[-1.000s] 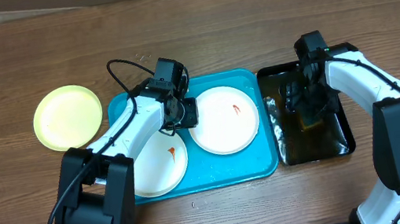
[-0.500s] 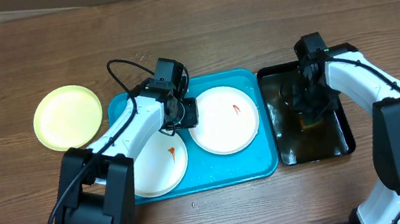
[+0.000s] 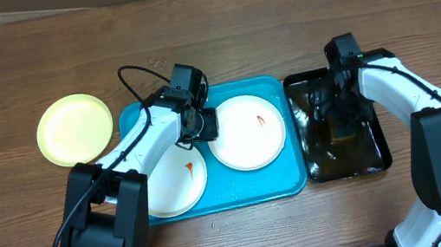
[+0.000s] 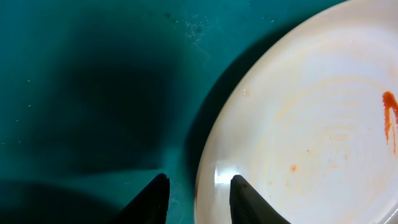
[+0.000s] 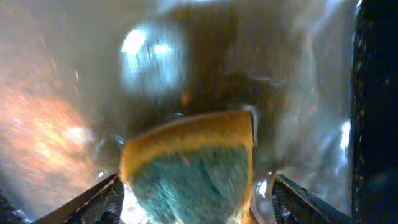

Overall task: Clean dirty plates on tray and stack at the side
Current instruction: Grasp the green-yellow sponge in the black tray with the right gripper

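My left gripper (image 3: 206, 124) sits low over the tray (image 3: 243, 188), at the left edge of the right plate (image 3: 246, 132). Its fingers (image 4: 158, 194) are spread, one over bare turquoise and the other over the white, with the plate's rim between them and nothing clamped. That plate lies in the tray's far right part and carries a red smear near its middle. The left plate (image 3: 184, 186), partly under my left arm, lies in the tray's near left part and also shows a red smear. I cannot tell whether the two rims touch. The yellow plate (image 3: 75, 128) lies on the table (image 3: 232, 25) just left of the tray. My right gripper (image 3: 335, 115) is down in the black tray (image 3: 380, 156), which stands just right of the turquoise one. It is open around a sponge (image 5: 189, 165), yellow with a green scouring face, above the wet, glossy floor.
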You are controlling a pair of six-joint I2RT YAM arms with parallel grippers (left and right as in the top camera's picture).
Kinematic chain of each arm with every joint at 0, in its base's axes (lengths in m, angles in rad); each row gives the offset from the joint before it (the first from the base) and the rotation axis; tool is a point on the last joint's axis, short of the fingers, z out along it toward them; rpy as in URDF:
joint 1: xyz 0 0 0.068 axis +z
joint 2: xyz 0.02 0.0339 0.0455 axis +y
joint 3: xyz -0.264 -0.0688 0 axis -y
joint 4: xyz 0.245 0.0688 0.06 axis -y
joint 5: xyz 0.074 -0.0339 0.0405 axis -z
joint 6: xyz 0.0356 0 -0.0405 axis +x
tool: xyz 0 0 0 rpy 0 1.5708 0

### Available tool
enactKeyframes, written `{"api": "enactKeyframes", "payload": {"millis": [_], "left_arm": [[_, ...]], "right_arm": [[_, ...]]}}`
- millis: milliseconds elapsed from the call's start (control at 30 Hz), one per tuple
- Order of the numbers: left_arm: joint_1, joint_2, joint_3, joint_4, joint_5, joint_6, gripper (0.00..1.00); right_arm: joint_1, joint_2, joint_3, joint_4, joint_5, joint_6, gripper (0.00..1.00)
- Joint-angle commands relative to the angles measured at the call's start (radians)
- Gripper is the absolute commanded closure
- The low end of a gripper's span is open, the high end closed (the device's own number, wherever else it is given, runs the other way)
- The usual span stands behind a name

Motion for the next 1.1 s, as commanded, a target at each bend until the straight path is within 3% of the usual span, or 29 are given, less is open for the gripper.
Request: {"api": "enactKeyframes", "payload": {"millis": [0,100,133,200,233,267,300,367,433,467,767,967,1067], "left_arm": [[-0.007,-0.019,-0.008,0.0,-0.01,-0.002,0.66],[-0.007,-0.019,-0.008,0.0,-0.01,-0.002,0.66],[-0.007,-0.019,-0.008,0.0,-0.01,-0.002,0.66],[-0.007,-0.019,-0.008,0.0,-0.01,-0.002,0.66],[-0.007,-0.019,-0.008,0.0,-0.01,-0.002,0.66],[-0.007,-0.019,-0.008,0.0,-0.01,-0.002,0.66],[-0.007,-0.019,-0.008,0.0,-0.01,-0.002,0.66],[-0.007,-0.019,-0.008,0.0,-0.01,-0.002,0.66],[-0.007,-0.019,-0.008,0.0,-0.01,-0.002,0.65],[-0.007,-0.019,-0.008,0.0,-0.01,-0.002,0.65],[-0.007,-0.019,-0.022,0.009,-0.019,-0.003,0.68],[-0.007,-0.019,-0.039,0.028,-0.024,-0.006,0.79],[-0.007,-0.019,-0.039,0.032,-0.025,-0.006,0.79]], "right_arm": [[-0.002,-0.027,0.027,0.008,0.011,-0.002,0.25],[-0.003,-0.027,0.026,0.007,0.011,-0.002,0.35],[-0.003,-0.027,0.026,0.008,0.011,-0.002,0.47],[-0.003,-0.027,0.026,0.011,0.011,-0.002,0.89],[-0.003,-0.027,0.026,0.016,0.011,-0.002,0.92],[-0.002,-0.027,0.026,0.023,0.011,-0.002,0.84],[-0.003,-0.027,0.026,0.034,0.011,-0.002,0.63],[-0.003,-0.027,0.026,0.054,0.011,-0.002,0.52],[-0.003,-0.027,0.031,0.06,0.01,-0.002,0.3],[-0.003,-0.027,0.036,0.048,0.01,-0.002,0.27],[-0.003,-0.027,0.069,-0.124,0.01,-0.002,0.31],[-0.003,-0.027,0.068,-0.13,0.011,-0.002,0.34],[-0.002,-0.027,0.067,-0.131,0.01,-0.002,0.34]]}}
